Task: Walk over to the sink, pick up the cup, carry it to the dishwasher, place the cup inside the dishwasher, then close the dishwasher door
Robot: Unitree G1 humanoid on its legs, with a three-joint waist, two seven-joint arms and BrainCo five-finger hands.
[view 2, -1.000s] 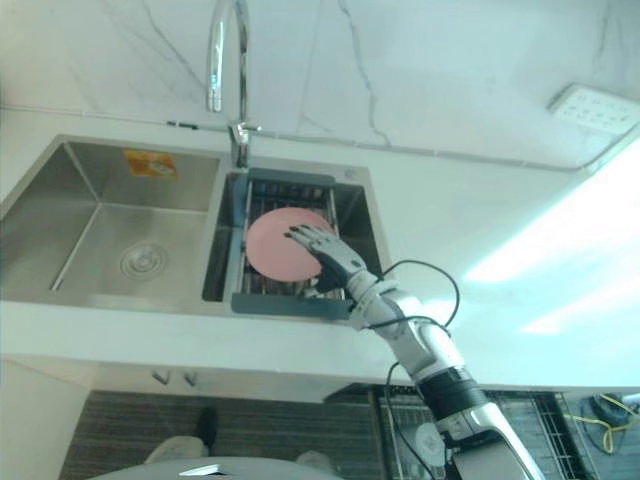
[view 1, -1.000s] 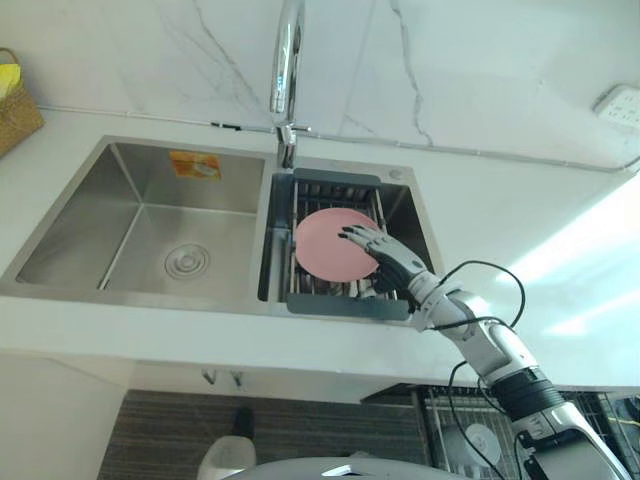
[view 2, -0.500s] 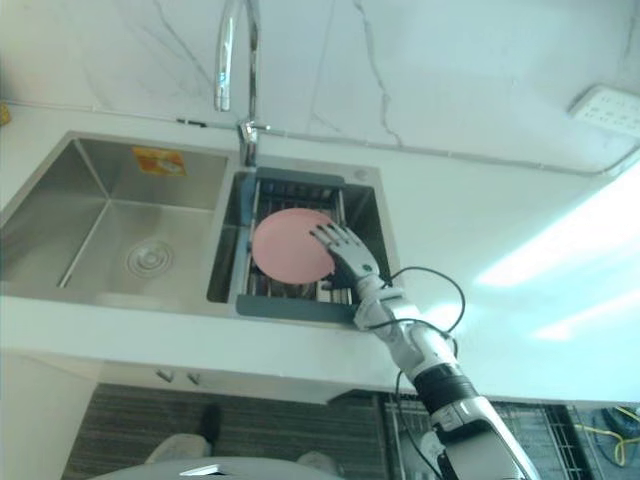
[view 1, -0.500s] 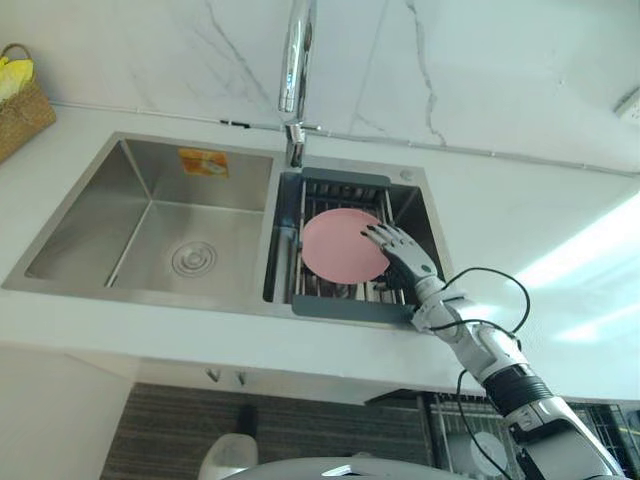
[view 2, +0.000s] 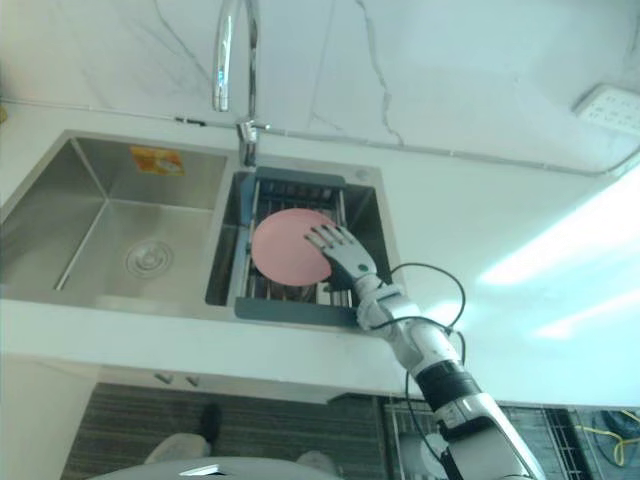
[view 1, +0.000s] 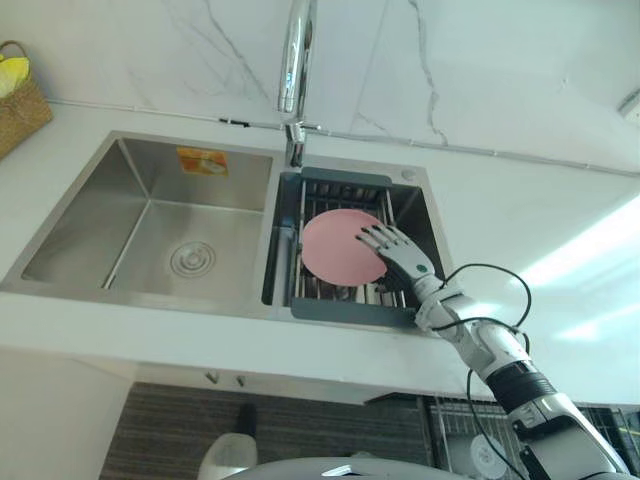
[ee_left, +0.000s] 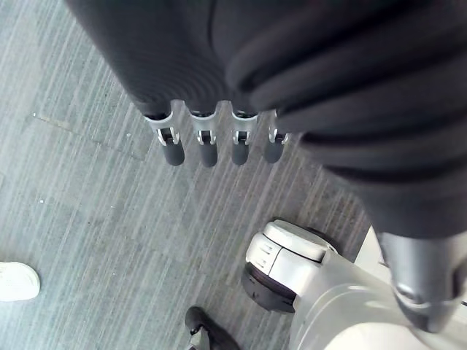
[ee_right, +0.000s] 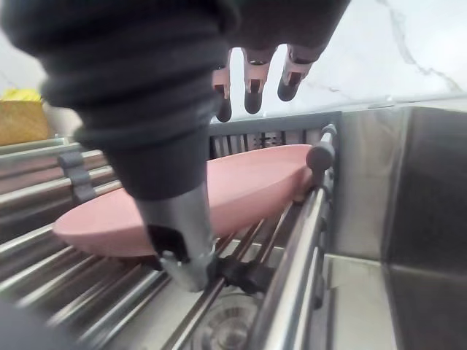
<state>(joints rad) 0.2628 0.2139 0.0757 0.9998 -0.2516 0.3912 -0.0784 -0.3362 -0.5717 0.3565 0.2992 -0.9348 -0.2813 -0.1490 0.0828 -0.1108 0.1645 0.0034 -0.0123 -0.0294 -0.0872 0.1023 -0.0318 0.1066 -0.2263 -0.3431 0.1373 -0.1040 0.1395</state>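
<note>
Extending right hand (view 1: 400, 262), fingers straight, over plate (view 1: 333, 247)

White marble wall (view 1: 480, 70) with grey veins, white countertop (view 1: 540, 195) below it. Wicker basket (view 1: 22, 100) on the counter far left, wall socket (view 2: 607, 103) upper right. Bright light patches (view 1: 590, 245) on the counter's right side. Grey striped floor (ee_left: 95, 219).

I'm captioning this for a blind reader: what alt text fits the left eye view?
The robot's right hand, fingers spread, lies over the right edge of a pink plate resting on a rack in the right sink basin. A tap rises behind.
</note>
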